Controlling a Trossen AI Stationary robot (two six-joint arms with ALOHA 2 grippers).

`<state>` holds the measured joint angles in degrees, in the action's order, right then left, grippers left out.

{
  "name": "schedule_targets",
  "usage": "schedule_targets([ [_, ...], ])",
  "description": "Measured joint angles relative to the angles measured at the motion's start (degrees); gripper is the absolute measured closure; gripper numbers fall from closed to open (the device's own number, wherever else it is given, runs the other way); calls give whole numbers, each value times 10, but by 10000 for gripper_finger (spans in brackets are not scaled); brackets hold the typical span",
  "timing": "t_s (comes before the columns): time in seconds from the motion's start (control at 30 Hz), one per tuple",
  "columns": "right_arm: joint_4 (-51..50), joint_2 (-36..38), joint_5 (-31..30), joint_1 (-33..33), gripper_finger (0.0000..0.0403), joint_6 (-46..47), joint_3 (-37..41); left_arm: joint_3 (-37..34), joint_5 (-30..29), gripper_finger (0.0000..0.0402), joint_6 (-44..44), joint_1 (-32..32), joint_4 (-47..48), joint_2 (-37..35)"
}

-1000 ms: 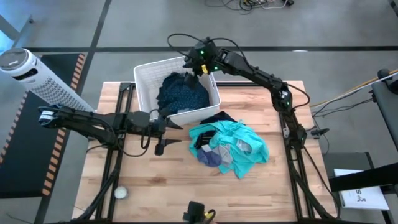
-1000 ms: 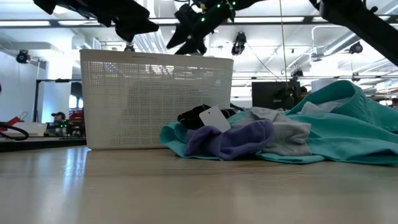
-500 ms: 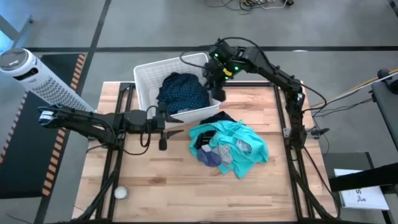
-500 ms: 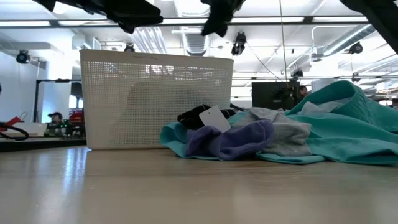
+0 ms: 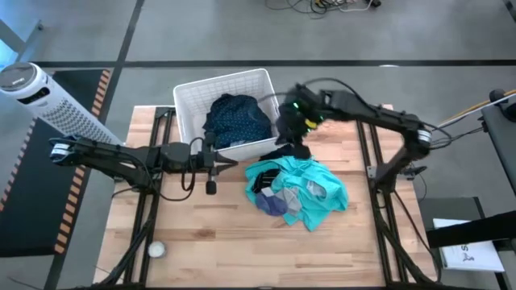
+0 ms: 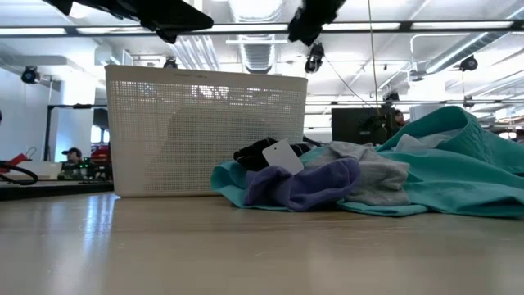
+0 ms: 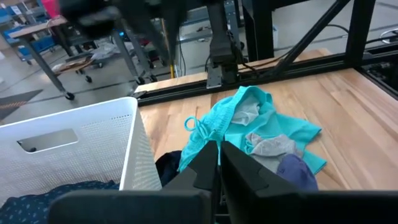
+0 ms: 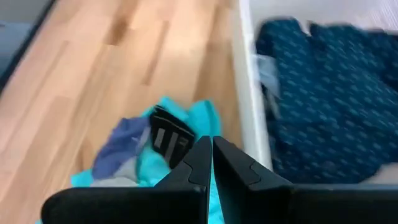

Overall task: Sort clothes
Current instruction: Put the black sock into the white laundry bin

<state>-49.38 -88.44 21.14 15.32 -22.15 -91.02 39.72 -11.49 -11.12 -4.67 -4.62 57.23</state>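
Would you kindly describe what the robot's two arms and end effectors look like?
Both arms are dark, slender and jointed, with black cables looping alongside. The right end effector has green lights glowing just behind it; the left end effector is plain black. Each has two dark, flat fingers.

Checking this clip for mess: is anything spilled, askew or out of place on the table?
Nothing stands out. The navy garment lies inside the white basket; the teal, grey and purple clothes sit in one heap on the table, none hanging off.

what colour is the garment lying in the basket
Navy blue with small lighter dots; the garment shows best in the right wrist view, inside the white basket.
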Motion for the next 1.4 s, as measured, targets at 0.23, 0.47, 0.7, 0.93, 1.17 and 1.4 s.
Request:
schedule_targets([
  [0.23, 171, 76, 2, -42, 402, 67, 210, 0, 0, 399, -4, 0, 0, 0],
  [0.47, 322, 69, -1, -68, 370, 130, 334, 0, 0, 397, 5, 0, -1, 0],
  [0.7, 391, 32, -40, -78, 291, 146, 372, 0, 0, 398, 13, 0, -1, 0],
  [0.93, 394, -28, -92, -78, 225, 141, 368, 0, 0, 399, 16, 0, -1, 0],
  [1.17, 395, -88, -95, -78, 209, 134, 340, 0, 0, 400, 16, 0, -1, 0],
  [1.4, 390, -109, -171, -82, 311, 121, 319, 0, 0, 400, 16, 0, -1, 0],
])
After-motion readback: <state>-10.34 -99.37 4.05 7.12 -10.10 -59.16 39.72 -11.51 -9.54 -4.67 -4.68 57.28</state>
